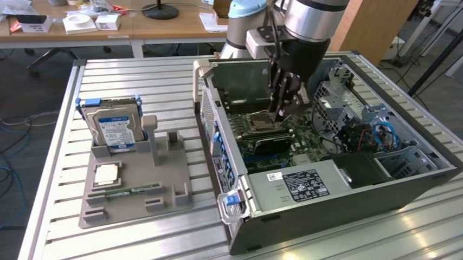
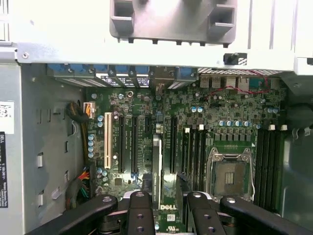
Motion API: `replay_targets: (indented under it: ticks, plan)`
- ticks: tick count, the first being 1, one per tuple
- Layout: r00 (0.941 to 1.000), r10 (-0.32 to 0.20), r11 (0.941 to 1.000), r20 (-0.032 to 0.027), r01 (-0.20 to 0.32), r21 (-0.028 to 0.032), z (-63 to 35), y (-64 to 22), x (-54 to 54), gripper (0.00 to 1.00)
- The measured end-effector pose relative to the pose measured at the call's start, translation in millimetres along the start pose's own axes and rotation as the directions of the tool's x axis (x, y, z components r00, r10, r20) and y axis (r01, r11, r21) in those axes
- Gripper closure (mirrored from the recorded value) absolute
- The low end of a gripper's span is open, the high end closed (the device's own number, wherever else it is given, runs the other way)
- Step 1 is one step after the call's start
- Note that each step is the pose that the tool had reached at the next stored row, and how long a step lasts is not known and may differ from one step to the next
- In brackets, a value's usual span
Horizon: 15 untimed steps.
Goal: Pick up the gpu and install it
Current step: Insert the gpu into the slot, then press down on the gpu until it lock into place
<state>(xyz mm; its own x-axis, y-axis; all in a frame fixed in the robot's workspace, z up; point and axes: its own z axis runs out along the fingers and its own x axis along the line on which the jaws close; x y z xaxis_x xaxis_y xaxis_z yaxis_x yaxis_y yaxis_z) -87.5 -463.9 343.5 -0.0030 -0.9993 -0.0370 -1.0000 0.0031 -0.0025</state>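
Note:
The gpu (image 2: 156,166) stands on edge in a motherboard slot inside the open computer case (image 1: 224,157), seen from above as a thin pale strip. In the exterior view the gpu (image 1: 269,144) is a dark card just below the processor socket. My gripper (image 2: 166,196) hangs over the board with its black fingers (image 2: 139,208) apart on either side of the card's line, and bare board shows in the gap. In the exterior view the gripper (image 1: 281,111) points down into the case, above the card. It holds nothing that I can see.
A grey holder tray (image 1: 137,203) at the exterior view's left carries a hard drive (image 1: 114,130), a processor chip (image 1: 106,173) and a memory stick (image 1: 130,191). Inside the case are the processor socket (image 2: 230,174), a power supply (image 1: 300,181) and cables (image 1: 376,135).

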Motion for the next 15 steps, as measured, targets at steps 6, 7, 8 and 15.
replay_targets:
  ticks: [6,7,8,15]
  plan:
    - [1.0000,0.000,1.0000,0.0000,0.000,0.0000,-9.8,0.0,-0.4,0.67]
    - [1.0000,0.000,1.0000,0.0002,0.000,0.0001,-9.8,-0.1,-0.3,0.67]
    - [1.0000,0.000,1.0000,0.0002,0.000,0.0000,-9.8,-0.1,-0.4,0.67]
    - [1.0000,0.000,1.0000,0.0000,0.000,0.0000,-9.9,0.0,-0.4,0.67]
